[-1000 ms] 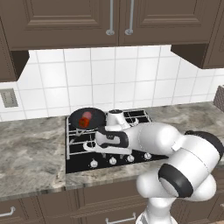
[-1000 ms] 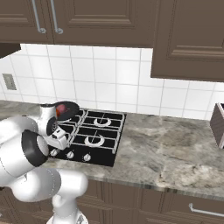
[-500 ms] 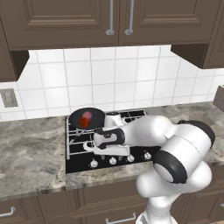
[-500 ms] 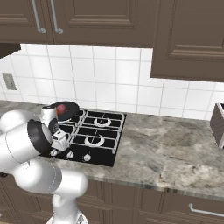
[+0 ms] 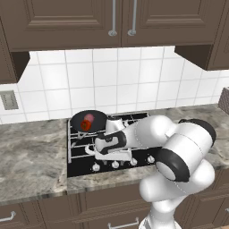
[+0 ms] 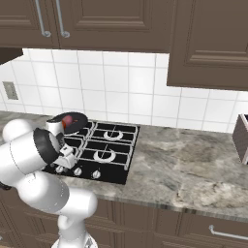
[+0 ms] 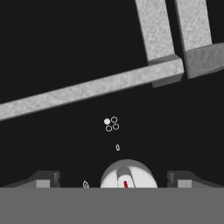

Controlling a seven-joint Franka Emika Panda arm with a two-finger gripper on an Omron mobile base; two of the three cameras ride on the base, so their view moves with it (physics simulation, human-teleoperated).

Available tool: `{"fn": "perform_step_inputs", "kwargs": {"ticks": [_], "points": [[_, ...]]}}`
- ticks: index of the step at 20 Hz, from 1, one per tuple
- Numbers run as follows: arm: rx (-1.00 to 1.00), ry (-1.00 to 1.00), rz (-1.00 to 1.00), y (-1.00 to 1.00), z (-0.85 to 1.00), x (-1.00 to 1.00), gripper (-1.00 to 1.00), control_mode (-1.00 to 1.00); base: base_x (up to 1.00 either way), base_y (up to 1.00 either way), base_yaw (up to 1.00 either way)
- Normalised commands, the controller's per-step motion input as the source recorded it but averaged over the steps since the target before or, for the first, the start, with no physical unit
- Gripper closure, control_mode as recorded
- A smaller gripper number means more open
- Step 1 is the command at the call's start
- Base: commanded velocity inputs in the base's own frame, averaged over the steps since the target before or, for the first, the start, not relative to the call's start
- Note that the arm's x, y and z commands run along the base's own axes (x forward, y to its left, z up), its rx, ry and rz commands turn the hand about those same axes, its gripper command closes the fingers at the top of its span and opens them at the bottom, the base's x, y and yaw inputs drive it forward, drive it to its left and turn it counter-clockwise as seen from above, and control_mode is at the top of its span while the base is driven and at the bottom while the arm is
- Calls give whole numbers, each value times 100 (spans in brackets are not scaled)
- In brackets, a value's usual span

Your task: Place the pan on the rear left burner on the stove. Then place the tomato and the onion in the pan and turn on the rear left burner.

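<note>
Knob [image 7: 128,176] centred between wide-open fingers [image 7: 43,180], nothing gripped, stove [image 5: 80,166] front edge

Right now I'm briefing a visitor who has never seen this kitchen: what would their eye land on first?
Probably the bulky white robot arm reaching low over the black four-burner gas stove. Its open end effector hovers at the front row of small silver knobs, straddling one silver knob. Next, the shallow black frying pan on the rear left burner, holding a glossy red-orange tomato and a duller pinkish onion.
</note>
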Motion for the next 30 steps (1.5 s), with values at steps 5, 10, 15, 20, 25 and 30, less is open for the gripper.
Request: {"fn": "perform_step_inputs", "kwargs": {"ticks": [5, 10, 15, 20, 25, 30], "points": [[-1, 0, 0, 0, -15, 0, 100, -100, 0, 0, 0], [0, 0, 4, 0, -2, -16, 100, -100, 0, 0, 0], [0, 0, 10, 0, -2, -15, 100, -100, 0, 0, 0], [0, 0, 18, 0, -1, -1, 100, -100, 0, 0, 0], [0, 0, 31, 0, 0, 0, 100, -100, 0, 0, 0], [0, 0, 43, 0, -2, 0, 100, -100, 0, 0, 0]]}}
